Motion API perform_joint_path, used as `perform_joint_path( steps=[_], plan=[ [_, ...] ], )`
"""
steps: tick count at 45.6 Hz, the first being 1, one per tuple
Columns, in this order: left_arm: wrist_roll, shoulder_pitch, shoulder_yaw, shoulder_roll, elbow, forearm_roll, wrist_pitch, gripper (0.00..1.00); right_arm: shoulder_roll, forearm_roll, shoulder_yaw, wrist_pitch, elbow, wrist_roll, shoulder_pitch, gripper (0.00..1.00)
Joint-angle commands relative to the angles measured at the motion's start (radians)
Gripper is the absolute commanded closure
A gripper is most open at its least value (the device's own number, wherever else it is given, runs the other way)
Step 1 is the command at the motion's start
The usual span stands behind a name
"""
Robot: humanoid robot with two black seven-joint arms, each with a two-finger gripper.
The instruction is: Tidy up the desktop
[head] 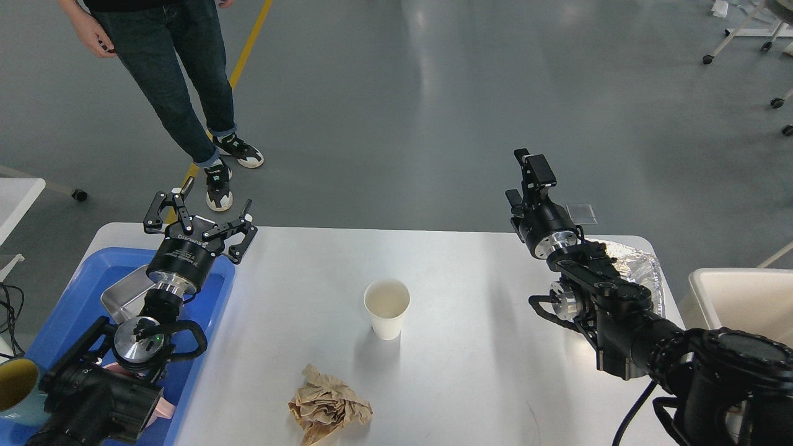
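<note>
Standing mid-desktop (471,347), paper cup (386,308), crumpled napkin (329,406)

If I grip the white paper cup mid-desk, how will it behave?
The white paper cup stands upright and open-topped, with thin walls, so it probably crushes under a firm squeeze. It looks tall for its narrow base, so a sideways nudge may tip it. It is likely light; whether it holds anything is unclear.

A paper cup (386,308), crumpled brown paper (328,406), a blue tray (80,297), a bystander's legs (179,80).
</note>
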Motion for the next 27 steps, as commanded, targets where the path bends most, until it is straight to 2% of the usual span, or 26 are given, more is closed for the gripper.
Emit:
perform_joint_path(
  steps=[1,7,12,20,27],
  plan=[
    [-0.001,0.006,0.003,0.028,0.017,0.003,0.004,0.02,0.000,0.000,0.000,0.000,0.000,0.000,-0.003,0.00],
    [-0.006,0.020,0.007,0.066,0.020,0.010,0.000,0.02,0.002,0.000,0.000,0.000,0.000,0.000,-0.003,0.00],
    [0.010,0.022,0.029,0.097,0.020,0.019,0.003,0.02,0.002,0.000,0.000,0.000,0.001,0.000,-0.001,0.00],
    [0.011,0.000,0.113,0.149,0.020,0.035,0.015,0.02,0.000,-0.002,0.000,0.002,0.000,-0.001,-0.001,0.00],
    [0.011,-0.023,0.119,0.163,0.020,0.039,0.053,0.02,-0.007,-0.002,-0.009,0.009,0.001,-0.027,0.000,0.00]
  ],
)
